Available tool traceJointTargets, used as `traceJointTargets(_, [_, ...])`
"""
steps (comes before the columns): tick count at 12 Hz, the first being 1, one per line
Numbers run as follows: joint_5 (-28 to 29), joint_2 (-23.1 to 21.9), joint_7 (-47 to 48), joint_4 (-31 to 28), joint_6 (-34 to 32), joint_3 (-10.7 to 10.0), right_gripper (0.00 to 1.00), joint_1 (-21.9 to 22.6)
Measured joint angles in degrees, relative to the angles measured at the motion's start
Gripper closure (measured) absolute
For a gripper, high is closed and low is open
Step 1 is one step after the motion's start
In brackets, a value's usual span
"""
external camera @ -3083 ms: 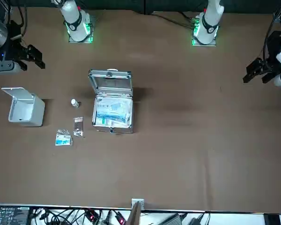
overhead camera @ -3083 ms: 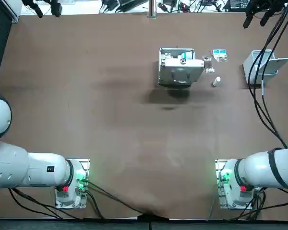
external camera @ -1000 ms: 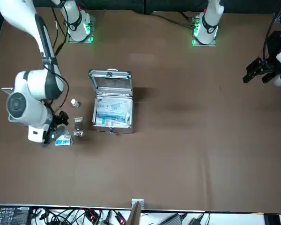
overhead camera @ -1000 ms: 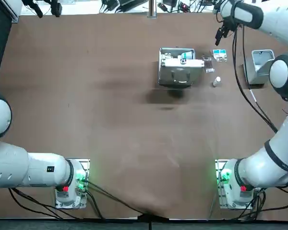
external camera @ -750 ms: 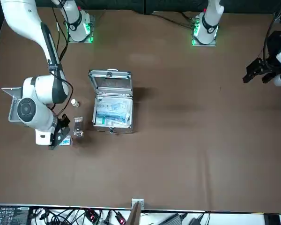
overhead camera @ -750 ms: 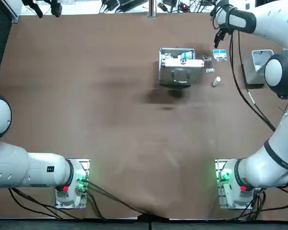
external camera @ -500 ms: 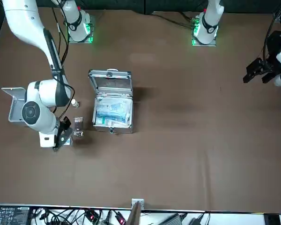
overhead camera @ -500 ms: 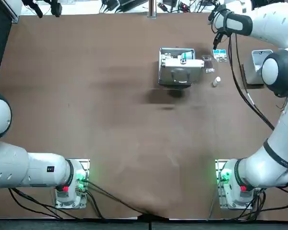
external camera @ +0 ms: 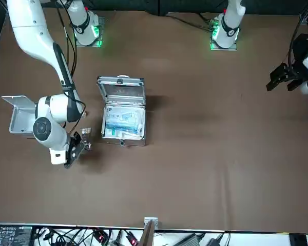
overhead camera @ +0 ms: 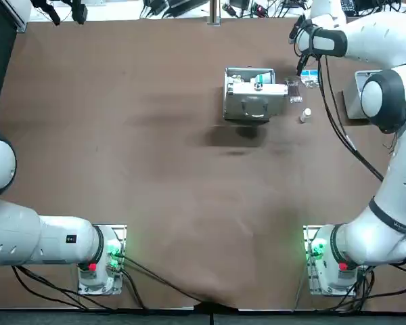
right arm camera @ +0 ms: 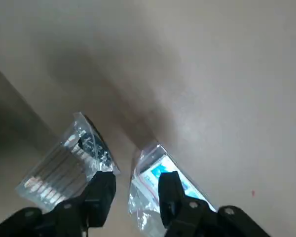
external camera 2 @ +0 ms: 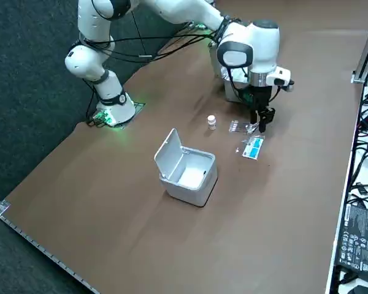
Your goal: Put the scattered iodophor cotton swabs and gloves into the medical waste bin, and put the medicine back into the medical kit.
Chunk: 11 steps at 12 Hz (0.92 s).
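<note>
My right pincer point(right arm camera: 136, 188) hung low, its fingers apart, near the medical kit point(overhead camera: 249, 96), above the gap between the swab packet point(right arm camera: 64, 165) and the glove packet point(right arm camera: 152, 170) lying on the surface beside that kit

Matt brown surface point(overhead camera: 155, 135); shiny metal kit point(overhead camera: 254, 101); smooth white plastic bin point(external camera 2: 190, 188); glossy clear plastic swab packet point(right arm camera: 64, 168) near the matt black jaws of the right gripper point(right arm camera: 134, 188).

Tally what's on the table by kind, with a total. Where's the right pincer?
Containers: 2 (medical kit, waste bin)
Plastic packets: 2 (swab packet, blue-labelled packet)
Medicine bottle: 1
Total: 5
Right pincer: open, above the two packets.
</note>
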Motion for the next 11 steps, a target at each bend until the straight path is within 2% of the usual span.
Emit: traceJointTargets(11, [0.0, 2.6, -0.9, 0.4, 0.3, -0.1, 0.46, -0.3])
